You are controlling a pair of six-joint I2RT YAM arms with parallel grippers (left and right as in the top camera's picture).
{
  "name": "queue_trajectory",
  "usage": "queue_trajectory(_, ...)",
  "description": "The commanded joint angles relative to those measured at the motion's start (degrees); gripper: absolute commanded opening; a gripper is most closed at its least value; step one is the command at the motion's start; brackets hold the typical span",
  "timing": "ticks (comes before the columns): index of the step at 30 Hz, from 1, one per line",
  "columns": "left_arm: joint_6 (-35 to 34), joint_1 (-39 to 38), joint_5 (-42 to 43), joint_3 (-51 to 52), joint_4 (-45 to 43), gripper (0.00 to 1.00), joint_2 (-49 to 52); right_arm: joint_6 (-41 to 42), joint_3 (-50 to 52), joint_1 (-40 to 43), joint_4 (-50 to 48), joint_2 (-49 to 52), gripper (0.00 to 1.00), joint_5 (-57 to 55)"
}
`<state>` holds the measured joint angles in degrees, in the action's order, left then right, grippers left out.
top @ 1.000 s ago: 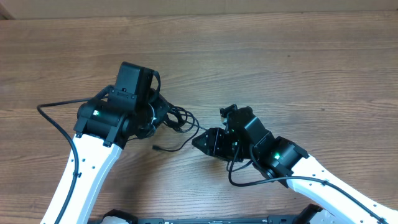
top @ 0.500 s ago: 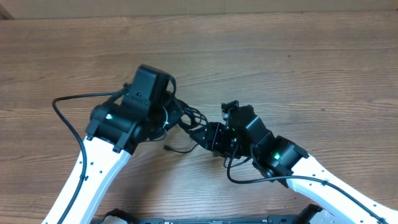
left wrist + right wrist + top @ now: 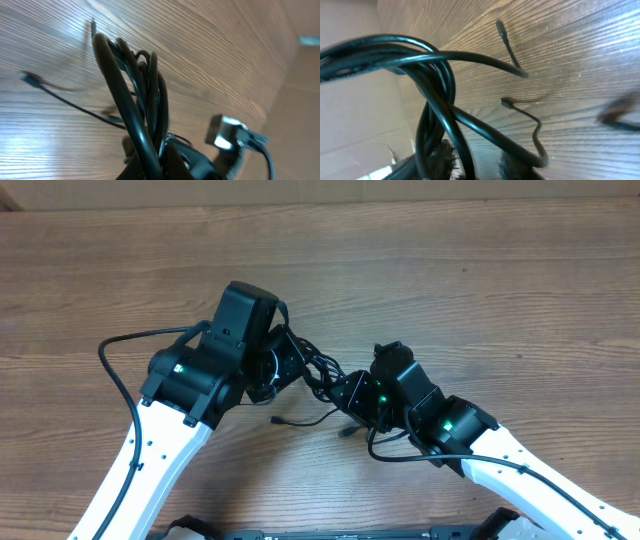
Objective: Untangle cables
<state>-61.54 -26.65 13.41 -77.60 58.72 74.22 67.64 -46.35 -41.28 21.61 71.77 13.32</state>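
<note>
From where I stand, the cables [image 3: 318,372] hang as one knotted bundle between the two arms. The bundle seems lifted off the table [image 3: 480,280], apart from a loose plug end [image 3: 276,421] lying on the wood just below it.

The left gripper [image 3: 290,365], on the bundle's left, is clamped tight on the cables. The right gripper [image 3: 350,390] is pushed in on the bundle's right with strands running between its fingers. I cannot tell whether it has bitten down or only sits around them.

My worry is that it closes on several loops at once. Pulling away from the bundle would then cinch the knot rather than free one cord. A thin cord could also slip out, or the plug end could snag in the loops.
</note>
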Motion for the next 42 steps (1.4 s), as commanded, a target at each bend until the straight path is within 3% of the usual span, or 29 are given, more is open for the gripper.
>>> queue_trajectory(1,-1.5,-0.2,4.3,-1.3,-1.8,0.05,-0.3,-1.6,-0.3,0.0,1.1,0.8,0.17,-0.1)
queue_trajectory(4,-4.0,0.5,2.6,-1.3,-2.3,0.04,-0.3,-6.2,-0.3,-0.5,2.6,0.8,0.04,2.3)
queue_trajectory(12,-12.6,6.0,-6.3,-1.3,-2.0,0.05,-0.3,-14.1,-0.3,-1.9,10.8,0.8,0.04,4.9)
queue_trajectory(21,-12.8,11.6,-19.1,-1.3,4.6,0.15,0.1,-21.6,-0.3,-1.8,12.2,0.8,0.04,6.3)
queue_trajectory(24,-12.8,12.4,-20.0,-1.3,7.6,0.15,0.5,-21.7,-0.3,-1.8,12.0,0.8,0.04,6.3)
queue_trajectory(26,-12.7,12.4,-19.5,-1.3,9.0,0.21,0.8,-21.8,-0.3,-1.8,11.7,0.8,0.04,6.3)
queue_trajectory(30,-5.7,12.0,-13.9,-1.3,10.4,0.43,2.1,-24.3,-0.3,-1.7,9.1,0.8,0.04,6.3)
queue_trajectory(31,-2.2,11.9,-11.4,-1.3,10.4,0.52,2.7,-24.7,-0.3,-1.7,8.0,0.8,0.04,6.1)
queue_trajectory(33,4.5,11.9,-5.2,-1.3,10.5,0.83,4.0,-24.7,-0.3,-1.7,5.2,0.8,0.04,5.5)
queue_trajectory(35,11.5,12.0,1.8,-1.3,10.5,0.94,5.7,-24.7,-0.3,-1.7,1.5,0.8,0.04,5.4)
queue_trajectory(38,18.8,11.9,9.8,-1.3,11.8,0.99,8.5,-24.7,-0.3,-1.7,-5.1,0.8,0.04,5.4)
queue_trajectory(42,20.4,12.0,9.5,-1.3,16.5,0.84,12.5,-24.3,-0.3,-0.3,-9.4,0.8,0.04,5.4)
